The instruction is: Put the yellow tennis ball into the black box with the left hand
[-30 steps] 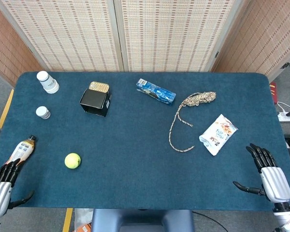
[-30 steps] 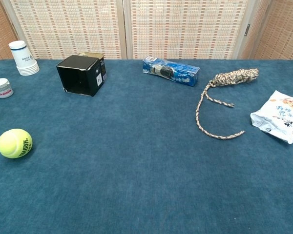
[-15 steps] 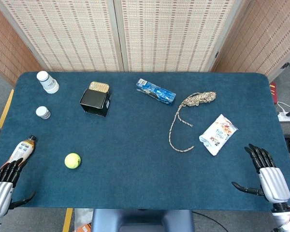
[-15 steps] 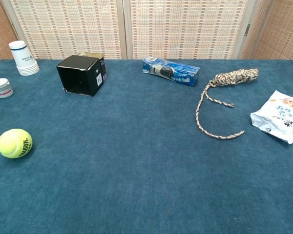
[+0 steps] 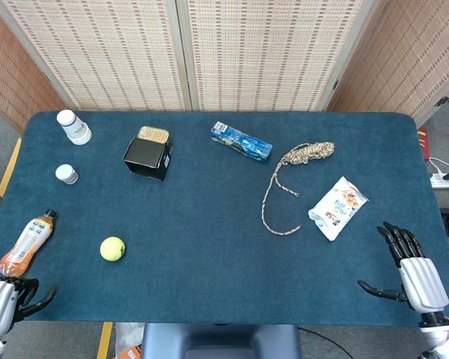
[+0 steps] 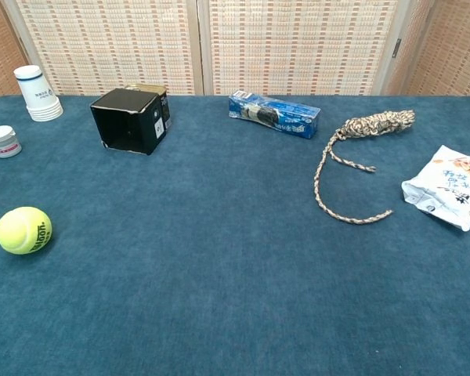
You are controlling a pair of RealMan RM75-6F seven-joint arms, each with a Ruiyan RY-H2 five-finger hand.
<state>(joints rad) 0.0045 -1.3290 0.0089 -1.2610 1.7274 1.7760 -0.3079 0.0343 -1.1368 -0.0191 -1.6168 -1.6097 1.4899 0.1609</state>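
The yellow tennis ball (image 5: pixel 112 248) (image 6: pixel 23 230) lies on the blue table near the front left. The black box (image 5: pixel 147 158) (image 6: pixel 129 120) stands further back, its opening facing the table's front. My left hand (image 5: pixel 1 303) hangs at the table's front-left corner, well left of and nearer than the ball, fingers curled in and holding nothing. My right hand (image 5: pixel 411 275) hovers at the front-right edge with fingers spread, empty. Neither hand shows in the chest view.
A drink bottle (image 5: pixel 26 243) lies just ahead of my left hand. A small white jar (image 5: pixel 66 174) and stacked cups (image 5: pixel 74 127) stand at the left. A tin (image 5: pixel 153 134) sits behind the box. A blue biscuit pack (image 5: pixel 242 142), rope (image 5: pixel 292 179) and snack bag (image 5: pixel 338 207) lie to the right.
My left hand's fingers have curled in, uncovering the drink bottle. The right hand has slid slightly left. The ball and box have not moved.
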